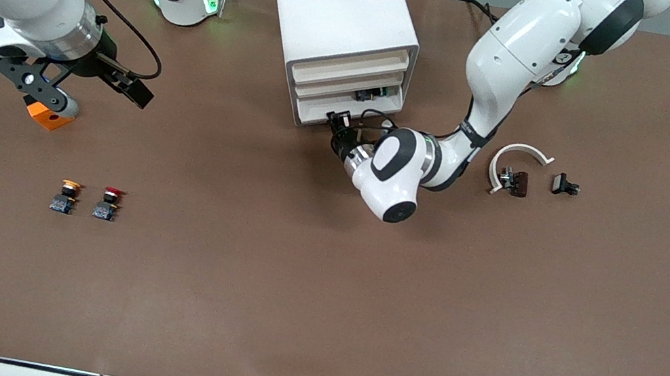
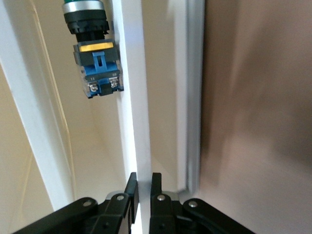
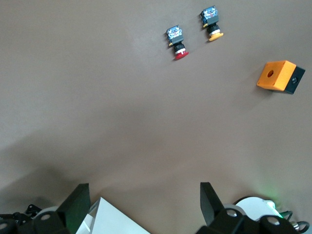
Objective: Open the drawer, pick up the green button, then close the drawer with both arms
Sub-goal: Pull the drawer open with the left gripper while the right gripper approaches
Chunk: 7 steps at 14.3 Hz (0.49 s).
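My left gripper [image 2: 141, 195] is at the cabinet [image 1: 338, 16] face, down at the lowest drawer [image 2: 141, 97], fingers pinched tight on the drawer's thin front lip. The green button [image 2: 95, 58] sits inside that drawer, at about 11 o'clock in the left wrist view; the drawer looks only slightly out. Main risk, as I judge it: the grip is a thin edge pinch, so a crooked pull could let the lip slip out, or drag the whole light cabinet across the table [image 1: 316, 295] instead of sliding the drawer. A jerk could also roll the button deeper in. My right gripper [image 1: 86, 76] hangs spread wide and empty over the orange box [image 1: 46, 115], at 9 o'clock of the cabinet in the front view, waiting, so nothing braces the cabinet. The red button [image 1: 109, 204] and orange button [image 1: 66, 196] lie nearer the camera; easy wrong picks later.
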Tool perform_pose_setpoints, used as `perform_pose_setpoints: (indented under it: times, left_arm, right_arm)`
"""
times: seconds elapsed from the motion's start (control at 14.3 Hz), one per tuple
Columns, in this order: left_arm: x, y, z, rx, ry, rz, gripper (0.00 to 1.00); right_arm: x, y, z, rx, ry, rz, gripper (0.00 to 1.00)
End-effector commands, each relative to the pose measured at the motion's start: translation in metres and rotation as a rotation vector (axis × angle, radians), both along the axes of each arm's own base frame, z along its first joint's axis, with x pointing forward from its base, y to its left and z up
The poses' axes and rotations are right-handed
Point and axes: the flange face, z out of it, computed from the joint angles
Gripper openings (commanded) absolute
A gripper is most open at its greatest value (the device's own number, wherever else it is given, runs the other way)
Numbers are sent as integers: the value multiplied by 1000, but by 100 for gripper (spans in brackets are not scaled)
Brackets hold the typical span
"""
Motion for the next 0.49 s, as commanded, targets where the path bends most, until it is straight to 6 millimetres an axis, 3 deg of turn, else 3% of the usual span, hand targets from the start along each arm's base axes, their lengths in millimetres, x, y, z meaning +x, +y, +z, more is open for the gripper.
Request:
perform_pose_setpoints:
  times: [0.0, 0.42]
  left_arm:
    - [29, 5, 5, -52, -20, 40, 15]
    - [66, 13, 14, -42, -149, 150, 20]
  right_arm:
    - [1, 27, -2, -21, -6, -66, 100]
    - [-8, 84, -21, -47, 10, -166, 100]
